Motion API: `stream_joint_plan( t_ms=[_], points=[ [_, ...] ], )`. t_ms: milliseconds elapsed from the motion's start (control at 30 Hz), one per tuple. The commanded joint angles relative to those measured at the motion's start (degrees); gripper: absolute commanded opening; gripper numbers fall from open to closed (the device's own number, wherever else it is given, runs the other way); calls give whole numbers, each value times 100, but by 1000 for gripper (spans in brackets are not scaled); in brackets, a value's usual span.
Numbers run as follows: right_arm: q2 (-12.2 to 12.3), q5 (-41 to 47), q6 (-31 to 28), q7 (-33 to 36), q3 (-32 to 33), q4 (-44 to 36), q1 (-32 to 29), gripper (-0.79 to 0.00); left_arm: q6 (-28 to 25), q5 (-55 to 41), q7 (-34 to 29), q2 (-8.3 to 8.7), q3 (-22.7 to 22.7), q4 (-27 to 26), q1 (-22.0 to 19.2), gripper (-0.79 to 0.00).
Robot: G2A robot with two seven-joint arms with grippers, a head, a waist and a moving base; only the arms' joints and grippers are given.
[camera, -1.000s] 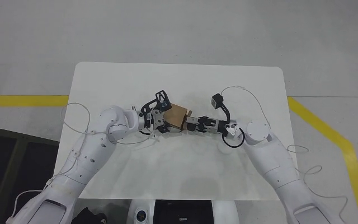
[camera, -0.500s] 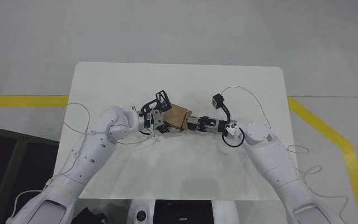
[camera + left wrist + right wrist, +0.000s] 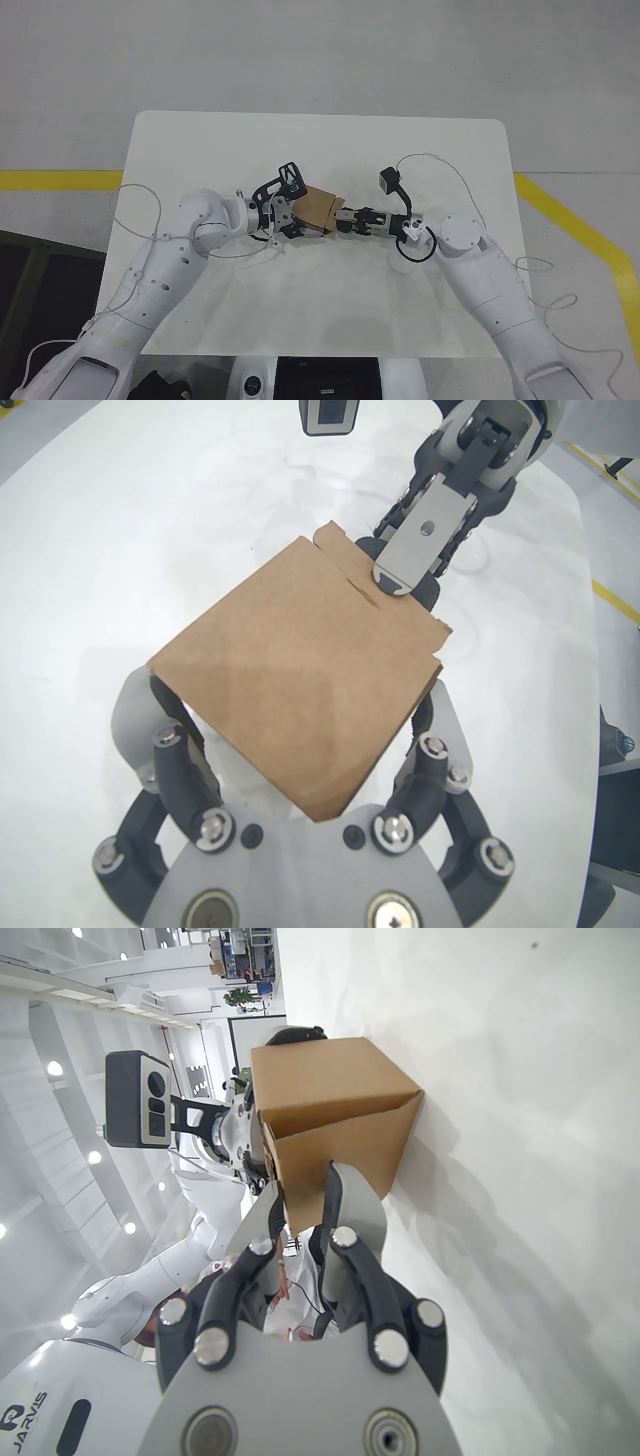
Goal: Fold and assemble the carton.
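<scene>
Barely changed against one second ago: same grips, same spot, at most slight nudge.
Held up above centre of counter [image 3: 400,150], well off every edge: brown carton [image 3: 318,208] [image 3: 300,680] [image 3: 325,1093].
Clamped across two opposite sides by left end effector [image 3: 285,222] [image 3: 292,700], fingers wide apart.
Pinched at flap by right end effector [image 3: 340,222] [image 3: 305,1198] [image 3: 395,575], fingers nearly together on cardboard.

A lab hall: white table [image 3: 320,140] on grey floor [image 3: 300,50]; yellow floor tape [image 3: 60,180]; ceiling lights [image 3: 93,1157].
</scene>
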Motion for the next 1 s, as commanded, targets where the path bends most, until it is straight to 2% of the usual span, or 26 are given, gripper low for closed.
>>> stream_joint_plan(
  t_ms=[0, 167, 500, 733, 967],
  points=[
    [2, -49, 48, 1, -11, -36, 12, -656, -2, 10, 10, 0, -1, -3, 2, 0],
    [-16, -148, 164, 34, -97, -103, 121, -686, -8, 5, 18, -1, 0, -6, 6, 0],
    [-77, -265, 259, 78, -281, 14, 394, -693, -22, 0, 11, -2, 1, -25, -1, 0],
    [-56, -266, 240, 176, -220, -38, 403, -573, -16, 13, -12, -2, 5, -24, 1, 0],
    [44, -312, 326, 293, 19, -386, 219, -566, -14, 8, -22, 0, 2, -20, 9, 0]
  ],
)
